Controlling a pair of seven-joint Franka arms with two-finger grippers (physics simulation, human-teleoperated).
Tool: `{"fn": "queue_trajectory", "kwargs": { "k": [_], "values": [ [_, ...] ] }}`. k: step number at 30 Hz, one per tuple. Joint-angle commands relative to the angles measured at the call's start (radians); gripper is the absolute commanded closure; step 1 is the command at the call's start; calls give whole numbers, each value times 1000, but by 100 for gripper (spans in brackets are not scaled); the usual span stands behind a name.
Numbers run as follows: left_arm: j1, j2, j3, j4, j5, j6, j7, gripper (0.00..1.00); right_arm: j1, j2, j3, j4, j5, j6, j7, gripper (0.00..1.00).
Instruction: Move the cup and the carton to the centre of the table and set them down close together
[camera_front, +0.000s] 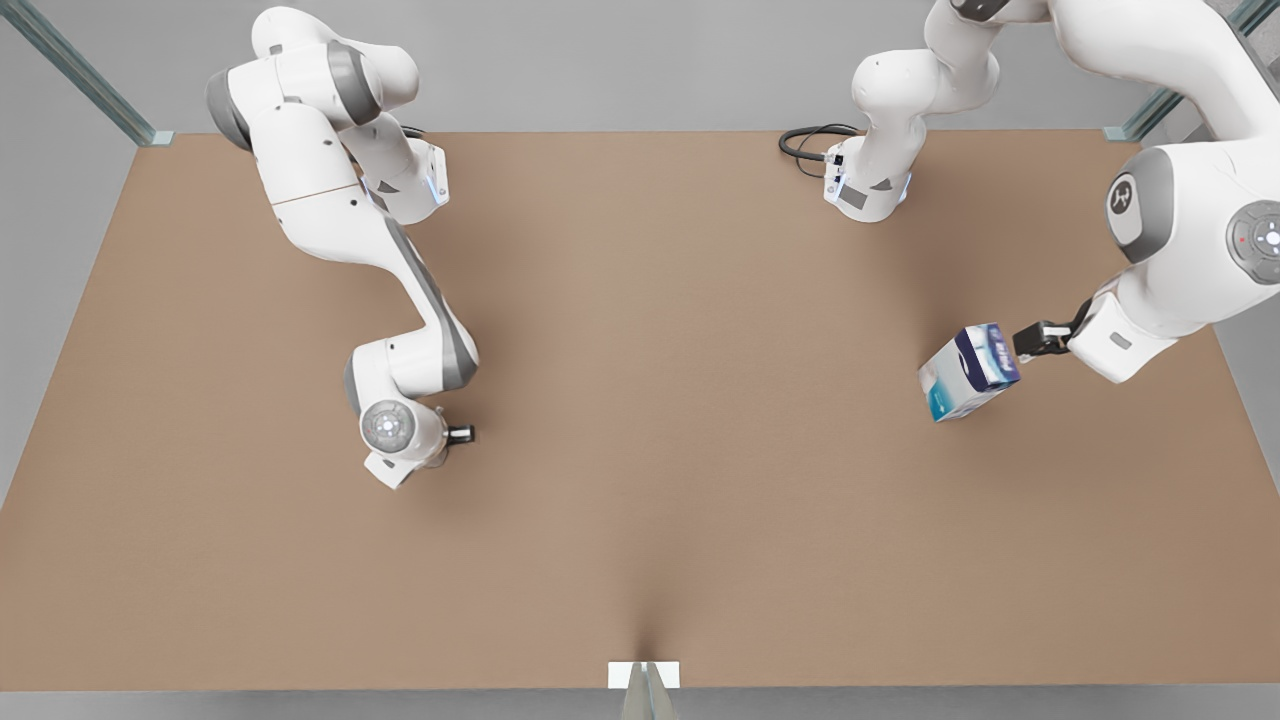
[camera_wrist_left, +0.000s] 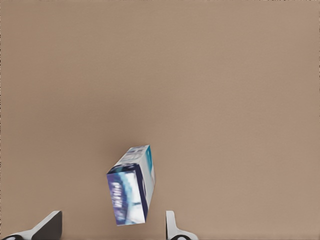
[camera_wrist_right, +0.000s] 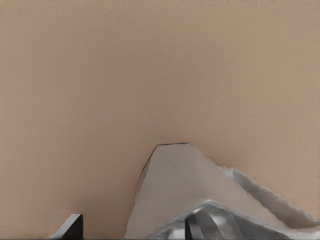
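The white and blue carton (camera_front: 970, 372) stands upright on the brown table (camera_front: 660, 330) at the front view's right. My left gripper (camera_front: 1035, 340) is at its upper end. In the left wrist view the carton (camera_wrist_left: 131, 187) lies between the gripper's (camera_wrist_left: 113, 212) spread fingers (camera_wrist_left: 172, 227), which are open and not touching its sides. At the front view's left, my right gripper (camera_front: 462, 433) points down near the table. In the right wrist view the silvery faceted cup (camera_wrist_right: 200, 195) lies close under this open gripper (camera_wrist_right: 131, 220), with one finger (camera_wrist_right: 192, 230) over the cup's rim.
Both arm bases stand at the table's far edge, with a black cable (camera_front: 805, 145) looped beside the one on the front view's right. A small white bracket (camera_front: 643, 675) sits at the middle of the near edge. Metal posts (camera_front: 90, 85) rise at the far corners.
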Motion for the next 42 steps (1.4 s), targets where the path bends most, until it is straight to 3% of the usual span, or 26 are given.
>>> {"fn": "queue_trajectory", "kwargs": {
  "k": [1, 8, 20, 22, 24, 26, 27, 28, 32, 33, 34, 36, 41, 42],
  "values": [
    [2, 1, 1, 0, 3, 0, 0, 0, 0, 0, 0, 1, 0, 0, 0, 71],
    [22, 35, 0, 0, -6, -29, -32, 0, 0, 15, 0, -1, -43, 18, -8, 79],
    [1, 35, -10, -9, -6, -57, -75, 0, 5, -11, 8, 51, -31, -54, -8, 79],
    [2, 35, -10, -11, -6, -57, -74, 0, 14, -6, 38, 120, -24, -87, -5, 79],
    [7, 49, -10, -9, -6, -52, -74, 0, 87, 69, 66, 298, 38, -98, -2, 79],
    [11, 52, -10, -5, -4, -48, -67, 0, 247, 216, 20, 545, 110, -98, 15, 79],
    [22, 49, -2, 2, -1, -46, -28, 0, 357, 279, -93, 622, 207, -98, 14, 79],
    [33, 72, 1, 43, -6, -55, 11, 0, 416, 334, -129, 686, 255, -89, 17, 79],
    [64, 64, -6, 54, -14, -127, -165, 0, 439, 460, -143, 849, 262, 84, 31, 79],
    [53, 21, -10, -33, -13, -88, -199, 0, 442, 472, -143, 849, 262, 123, 29, 79],
    [54, -17, -10, -119, -14, -23, -199, 0, 449, 479, -143, 849, 262, 129, 32, 77],
    [51, 9, -10, -121, -3, 3, -196, 0, 449, 479, -144, 846, 261, 118, 34, 67],
    [65, 75, -20, -179, -10, 66, -187, 0, 449, 479, -150, 848, 261, 127, 20, 2],
    [74, 75, -20, -201, -12, 78, -187, 0, 449, 480, -150, 848, 261, 129, 18, 0]
  ]
}}
